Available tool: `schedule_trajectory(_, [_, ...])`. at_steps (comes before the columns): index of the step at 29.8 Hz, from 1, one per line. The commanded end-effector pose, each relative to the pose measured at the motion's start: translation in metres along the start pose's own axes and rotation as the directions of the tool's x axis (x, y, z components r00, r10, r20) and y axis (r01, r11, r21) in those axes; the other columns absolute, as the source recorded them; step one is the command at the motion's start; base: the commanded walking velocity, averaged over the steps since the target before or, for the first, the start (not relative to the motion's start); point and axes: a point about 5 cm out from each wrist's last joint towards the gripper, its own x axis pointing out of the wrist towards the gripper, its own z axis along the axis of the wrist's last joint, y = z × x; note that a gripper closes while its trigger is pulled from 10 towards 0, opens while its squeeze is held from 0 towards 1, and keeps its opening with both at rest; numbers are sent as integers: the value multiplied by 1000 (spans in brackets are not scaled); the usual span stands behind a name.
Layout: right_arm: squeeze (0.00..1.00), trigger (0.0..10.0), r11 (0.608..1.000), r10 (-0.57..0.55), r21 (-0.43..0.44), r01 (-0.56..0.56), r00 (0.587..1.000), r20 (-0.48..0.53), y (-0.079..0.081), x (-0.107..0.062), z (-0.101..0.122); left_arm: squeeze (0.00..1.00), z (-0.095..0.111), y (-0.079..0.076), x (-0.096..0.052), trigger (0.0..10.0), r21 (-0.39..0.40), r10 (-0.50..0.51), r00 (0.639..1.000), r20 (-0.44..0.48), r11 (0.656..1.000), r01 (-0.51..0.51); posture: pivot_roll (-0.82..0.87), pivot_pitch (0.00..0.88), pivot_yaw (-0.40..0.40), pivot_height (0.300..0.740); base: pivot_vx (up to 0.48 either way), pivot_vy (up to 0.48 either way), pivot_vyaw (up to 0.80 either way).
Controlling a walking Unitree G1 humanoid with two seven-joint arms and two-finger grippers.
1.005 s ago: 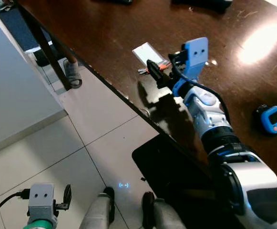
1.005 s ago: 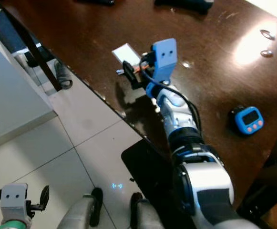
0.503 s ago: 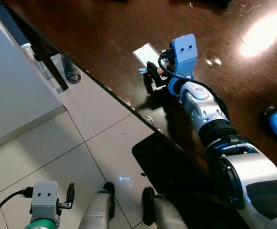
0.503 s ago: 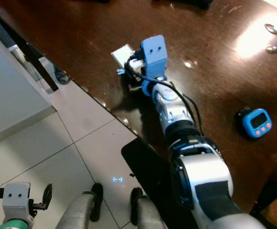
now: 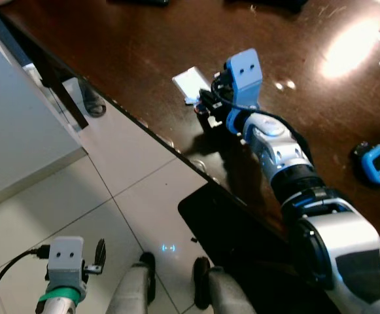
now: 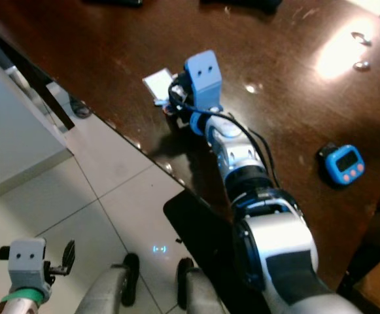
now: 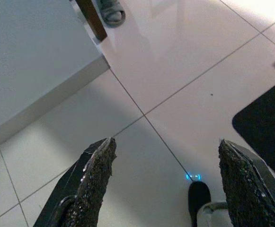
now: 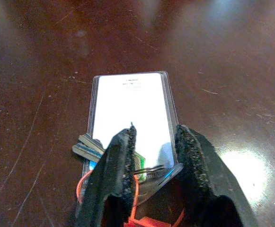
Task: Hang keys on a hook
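Head view: my right jaws [image 5: 206, 104] reach over the dark counter [image 5: 144, 46] onto the keys [image 5: 199, 108] beside the white card [image 5: 191, 83]. Right wrist: nearly closed around the key ring. Left wrist: left jaws [image 7: 168, 177] wide apart over floor tiles [image 7: 165, 71].

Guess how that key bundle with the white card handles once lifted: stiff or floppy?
Likely floppy: the keys and white card look joined by a thin orange loop, so they should dangle. On the glossy table the flat card could slide. The right end effector is narrowed around the ring area.
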Motion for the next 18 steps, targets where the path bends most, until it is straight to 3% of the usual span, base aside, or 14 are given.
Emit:
schedule_trajectory(1, [0, 0, 999, 34, 44, -26, 977, -211, 11, -10, -52, 0, -16, 0, -9, 10000, 7, 8, 997, -73, 1000, -7, 169, 373, 17, 740, 0, 0, 0])
schedule_trajectory(12, [0, 0, 992, -34, 116, 48, 992, -121, -9, -23, -52, 0, 3, -9, 15, 10000, -5, -6, 1000, -11, 1000, 6, 147, 317, 1, 740, 0, 0, 0])
schedule_trajectory(15, [0, 0, 987, -42, 150, 52, 997, -69, -13, -26, -48, 0, 14, -14, 22, 10000, -45, -43, 999, 30, 998, 44, 146, 299, -1, 740, 0, 0, 0])
schedule_trajectory(18, [0, 0, 965, 12, 257, -45, 992, 129, -14, -33, -27, 0, 42, -18, 32, 10000, -135, -99, 984, 151, 984, 120, 149, 270, -4, 740, 0, 0, 0])
